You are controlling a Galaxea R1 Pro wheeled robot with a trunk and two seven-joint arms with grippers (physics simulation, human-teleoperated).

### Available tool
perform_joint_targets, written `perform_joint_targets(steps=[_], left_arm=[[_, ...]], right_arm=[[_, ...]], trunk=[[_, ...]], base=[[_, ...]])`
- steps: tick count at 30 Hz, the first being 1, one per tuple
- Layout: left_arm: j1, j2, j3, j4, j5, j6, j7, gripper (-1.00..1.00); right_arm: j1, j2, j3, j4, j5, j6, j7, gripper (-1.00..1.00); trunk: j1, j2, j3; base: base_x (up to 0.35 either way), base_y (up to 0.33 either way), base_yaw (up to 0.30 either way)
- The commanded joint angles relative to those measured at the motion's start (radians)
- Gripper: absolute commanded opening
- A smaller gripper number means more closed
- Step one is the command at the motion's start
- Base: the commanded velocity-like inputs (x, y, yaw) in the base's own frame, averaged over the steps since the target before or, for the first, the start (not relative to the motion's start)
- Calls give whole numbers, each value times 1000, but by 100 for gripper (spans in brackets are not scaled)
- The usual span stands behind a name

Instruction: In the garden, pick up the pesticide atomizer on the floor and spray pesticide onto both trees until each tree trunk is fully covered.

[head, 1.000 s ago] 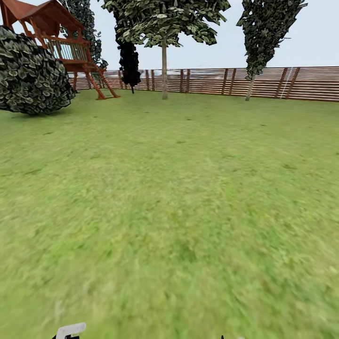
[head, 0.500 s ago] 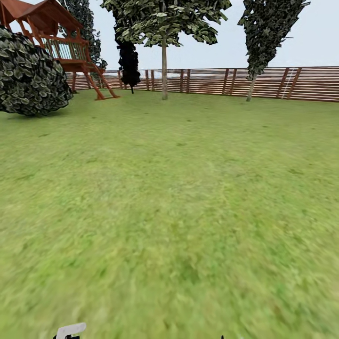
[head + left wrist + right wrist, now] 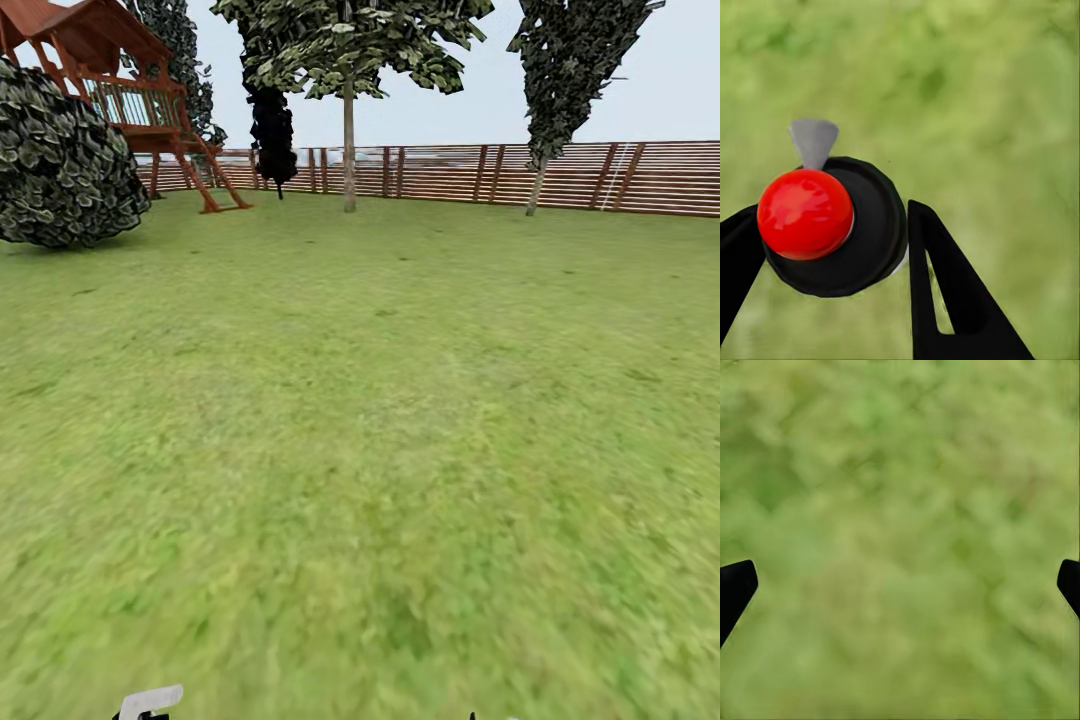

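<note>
Left tool (image 3: pixel 832 247) clamps the pesticide atomizer (image 3: pixel 832 225) between its fingers, red dot up, nozzle forward, presumably ready for spraying. Right tool (image 3: pixel 900 585) hangs wide open, empty, over blurry grass (image 3: pixel 380 450). Two tree trunks (image 3: pixel 349 150) stand well apart by the fence (image 3: pixel 600 178).

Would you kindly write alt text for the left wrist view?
The left gripper is shut on the pesticide atomizer, a dark round-topped cylinder seen from above with a shiny red dome and a grey nozzle, over blurred green grass.
</note>
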Motion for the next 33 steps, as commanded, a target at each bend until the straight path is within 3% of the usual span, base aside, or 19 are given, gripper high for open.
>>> perform_joint_targets(steps=[1,33], left_arm=[[0,0,0,0,0,0,0,-100],[0,-2,0,0,0,-1,0,-100]], right_arm=[[0,0,0,0,0,0,0,100],[0,0,0,0,0,0,0,100]], trunk=[[0,0,0],[0,0,0]], base=[[339,0,0],[339,0,0]])
